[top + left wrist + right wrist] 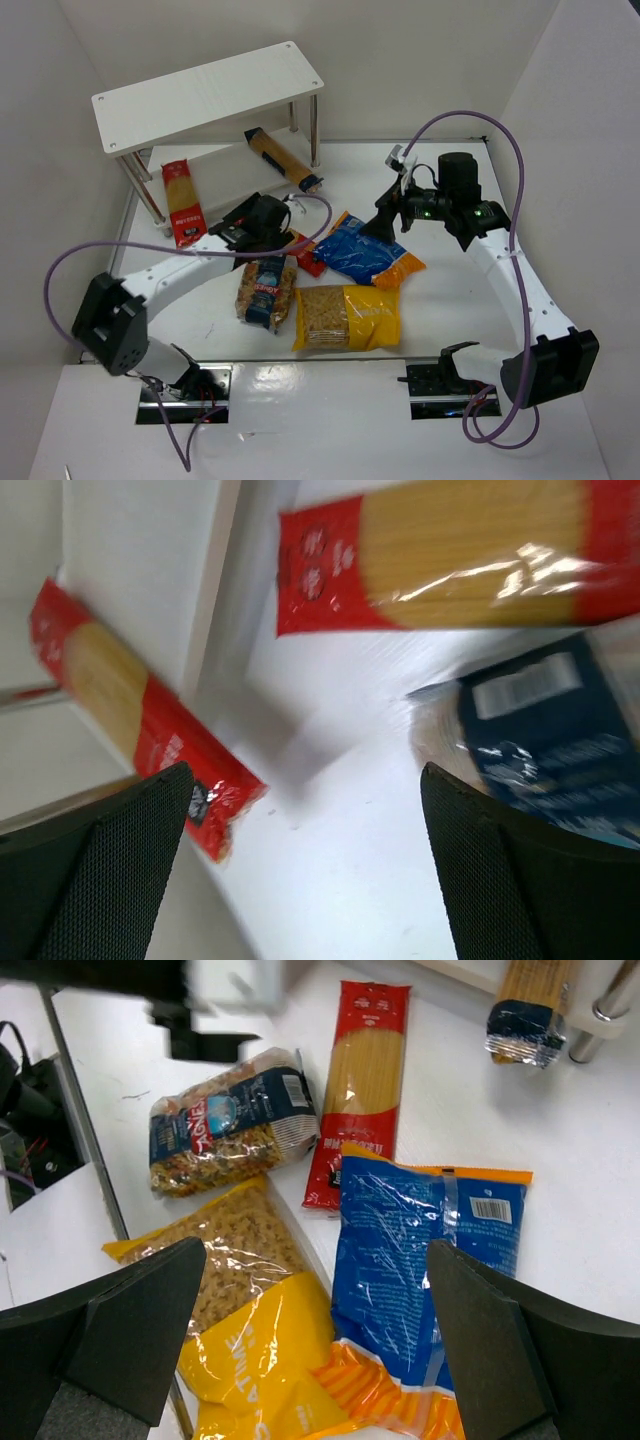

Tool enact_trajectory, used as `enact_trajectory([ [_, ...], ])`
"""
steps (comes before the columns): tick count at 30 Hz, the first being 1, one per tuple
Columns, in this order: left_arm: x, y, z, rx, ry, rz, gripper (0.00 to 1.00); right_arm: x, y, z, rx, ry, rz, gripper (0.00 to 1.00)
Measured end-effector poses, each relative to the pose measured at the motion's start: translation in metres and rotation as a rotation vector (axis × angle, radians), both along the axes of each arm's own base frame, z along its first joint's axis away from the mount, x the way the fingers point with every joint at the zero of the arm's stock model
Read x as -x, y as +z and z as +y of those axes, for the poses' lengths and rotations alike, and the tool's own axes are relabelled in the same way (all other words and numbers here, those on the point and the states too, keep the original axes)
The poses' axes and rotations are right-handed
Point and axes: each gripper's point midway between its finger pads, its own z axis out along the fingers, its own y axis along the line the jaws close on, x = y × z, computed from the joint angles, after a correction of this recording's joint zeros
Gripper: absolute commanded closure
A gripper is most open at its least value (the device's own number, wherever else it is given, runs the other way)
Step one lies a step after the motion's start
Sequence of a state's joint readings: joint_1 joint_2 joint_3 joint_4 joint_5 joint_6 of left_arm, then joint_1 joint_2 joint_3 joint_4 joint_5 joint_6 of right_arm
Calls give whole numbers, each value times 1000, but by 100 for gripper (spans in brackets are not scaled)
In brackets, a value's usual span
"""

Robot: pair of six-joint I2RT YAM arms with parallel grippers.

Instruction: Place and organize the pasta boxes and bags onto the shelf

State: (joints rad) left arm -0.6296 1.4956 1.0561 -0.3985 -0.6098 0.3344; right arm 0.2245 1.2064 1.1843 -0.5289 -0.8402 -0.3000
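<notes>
Lying flat, the spaghetti (357, 1090) looked light, stiff, brittle, probably best pinched mid-length; left gripper (305, 775) and right gripper (318, 1250) stood spread, empty.

There's the left arm (175, 268) stretched from its seven o'clock base toward centre, left gripper (305, 870) tipped down with jaws spread wide, while the right arm (525, 285) arcs up from five o'clock, right gripper (320, 1345) aimed toward nine, jaws equally wide, both empty.
</notes>
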Motion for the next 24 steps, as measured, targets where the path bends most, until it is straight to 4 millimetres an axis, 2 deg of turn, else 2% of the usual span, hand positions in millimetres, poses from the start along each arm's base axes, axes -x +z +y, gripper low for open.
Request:
enact_trajectory([
  [2,8,21,-7,141,-40,-9,0,-3,-2,-2,7,-28,10,0],
  [4,13,37,-4,248,-44,-19,0,-7,-5,-7,23,-70,27,0],
  [7,22,53,11,384,-16,-16,0,-16,-16,-17,66,-168,67,0],
  [10,31,64,33,491,48,-13,0,-28,-37,-33,134,-287,129,0],
  [14,43,72,66,618,151,-8,0,-35,-62,-57,219,-428,199,0],
  [16,48,74,78,666,190,-17,0,-36,-69,-73,247,-502,217,0],
  [21,64,60,91,749,245,29,0,-28,-67,-115,275,-682,195,0],
  [24,67,54,95,774,265,53,0,-16,-65,-130,287,-748,160,0],
])
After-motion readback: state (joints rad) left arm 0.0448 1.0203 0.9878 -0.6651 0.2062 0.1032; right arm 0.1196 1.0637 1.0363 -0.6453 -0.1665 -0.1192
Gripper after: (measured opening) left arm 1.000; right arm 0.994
